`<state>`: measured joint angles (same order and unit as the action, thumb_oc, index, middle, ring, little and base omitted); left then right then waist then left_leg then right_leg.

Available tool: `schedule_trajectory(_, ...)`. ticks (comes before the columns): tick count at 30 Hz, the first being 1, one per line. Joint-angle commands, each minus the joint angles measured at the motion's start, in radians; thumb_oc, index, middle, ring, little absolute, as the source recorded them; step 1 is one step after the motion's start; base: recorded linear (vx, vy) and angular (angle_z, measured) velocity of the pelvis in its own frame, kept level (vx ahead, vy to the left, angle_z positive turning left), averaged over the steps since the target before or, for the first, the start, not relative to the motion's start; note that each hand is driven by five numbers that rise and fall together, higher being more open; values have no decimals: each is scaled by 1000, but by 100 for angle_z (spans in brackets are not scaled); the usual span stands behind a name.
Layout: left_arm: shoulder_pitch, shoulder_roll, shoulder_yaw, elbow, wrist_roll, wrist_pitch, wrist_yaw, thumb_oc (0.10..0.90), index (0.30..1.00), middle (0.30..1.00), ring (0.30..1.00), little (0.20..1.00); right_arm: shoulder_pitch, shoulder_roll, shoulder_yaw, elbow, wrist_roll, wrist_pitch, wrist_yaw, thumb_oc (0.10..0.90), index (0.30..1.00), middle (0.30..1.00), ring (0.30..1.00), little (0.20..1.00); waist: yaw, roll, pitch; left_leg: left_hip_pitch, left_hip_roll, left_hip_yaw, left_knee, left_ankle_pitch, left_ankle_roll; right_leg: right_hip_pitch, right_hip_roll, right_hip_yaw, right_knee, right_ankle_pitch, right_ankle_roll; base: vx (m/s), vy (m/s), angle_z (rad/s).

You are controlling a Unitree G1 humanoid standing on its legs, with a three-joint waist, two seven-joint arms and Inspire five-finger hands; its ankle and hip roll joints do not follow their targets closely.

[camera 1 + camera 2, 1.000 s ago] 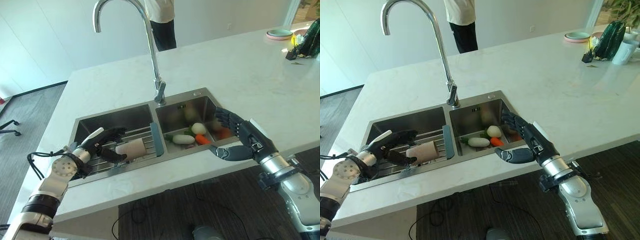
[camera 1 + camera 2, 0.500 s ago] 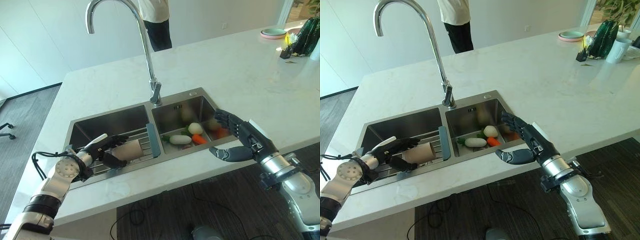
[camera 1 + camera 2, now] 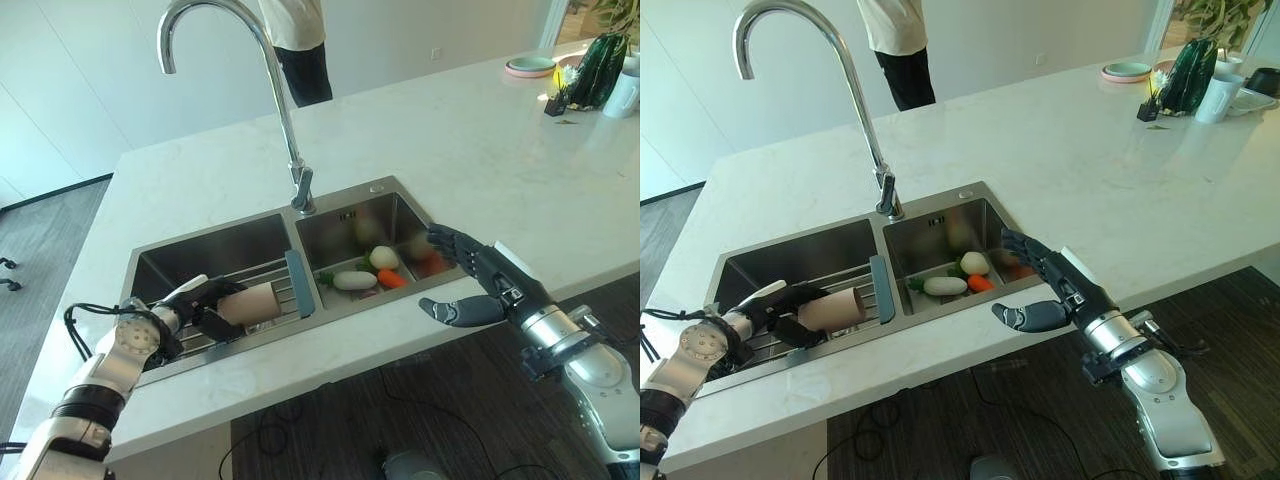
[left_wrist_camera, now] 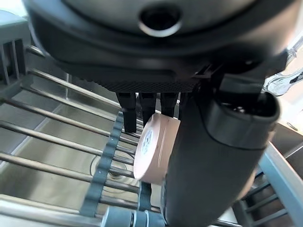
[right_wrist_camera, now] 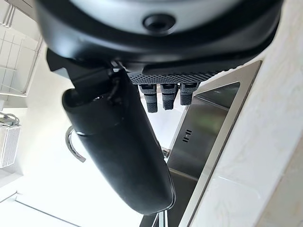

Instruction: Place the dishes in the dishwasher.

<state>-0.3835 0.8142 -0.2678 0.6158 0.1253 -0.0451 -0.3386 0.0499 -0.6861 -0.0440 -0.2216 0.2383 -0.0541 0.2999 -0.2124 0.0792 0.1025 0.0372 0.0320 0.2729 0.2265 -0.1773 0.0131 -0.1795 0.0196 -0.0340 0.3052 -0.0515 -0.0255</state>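
We judge the task barely begun: the tan cup (image 3: 832, 309) lies on the rack (image 3: 268, 272) over the left sink basin (image 3: 215, 250), no dishwasher in sight. Its long axis runs left to right, base toward the left hand (image 3: 777, 307), whose fingers curl round it. The right hand (image 3: 478, 290) hovers spread over the tabletop (image 3: 480, 160) edge.

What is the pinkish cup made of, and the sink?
The cup, lying on the rack with the left hand closing round it, looks like matte ceramic or plastic: dull, even beige-pink, no glare. I can't tell which. The sink looks like brushed stainless steel: grey metal with soft reflections.
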Motion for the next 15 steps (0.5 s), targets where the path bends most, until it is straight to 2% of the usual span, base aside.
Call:
schedule_trajectory(1, -70, 26, -5, 32, 105, 61, 41, 400, 300, 300, 300, 300, -106, -16, -19, -91, 12, -67, -4, 800, 900, 900, 900, 900, -3, -8, -58, -44, 48, 8, 74, -92, -28, 94, -57, 10, -5, -129, 158, 15, 61, -1)
schedule_trajectory(4, -74, 28, -6, 48, 128, 48, 65, 400, 300, 300, 300, 300, -102, -20, -25, -88, 16, -73, 3, 800, 900, 900, 900, 900, -5, -8, -58, -41, 46, 10, 74, -92, -26, 97, -56, 13, -5, -128, 158, 6, 23, -4)
schedule_trajectory(9, -56, 13, 4, 2, 131, 38, 114, 400, 300, 300, 300, 300, -78, -24, -44, -82, 19, -84, -7, 800, 900, 900, 900, 900, 9, -27, -65, -48, 41, -5, 74, -92, -24, 97, -60, 4, -5, -128, 159, 0, -12, 2)
schedule_trajectory(12, -21, 25, 63, -69, 73, -32, 219, 400, 300, 300, 300, 300, -65, -1, -54, -77, 7, -99, -2, 800, 900, 900, 900, 900, 21, -33, -67, -49, 44, -9, 74, -92, -27, 100, -64, -6, -5, -132, 158, 24, -44, 1)
schedule_trajectory(14, 4, 29, 151, -146, 3, -100, 336, 400, 300, 300, 300, 300, -57, 18, -59, -77, 3, -100, -28, 800, 900, 900, 900, 900, 39, -42, -69, -52, 42, -21, 74, -90, -28, 104, -68, -18, -5, -133, 155, 24, -85, 8)
schedule_trajectory(15, 13, 25, 174, -171, 0, -109, 356, 400, 300, 300, 300, 300, -55, 24, -60, -76, 1, -102, -30, 800, 900, 900, 900, 900, 42, -44, -69, -53, 42, -24, 74, -89, -29, 104, -68, -20, -5, -134, 154, 11, -71, 13)
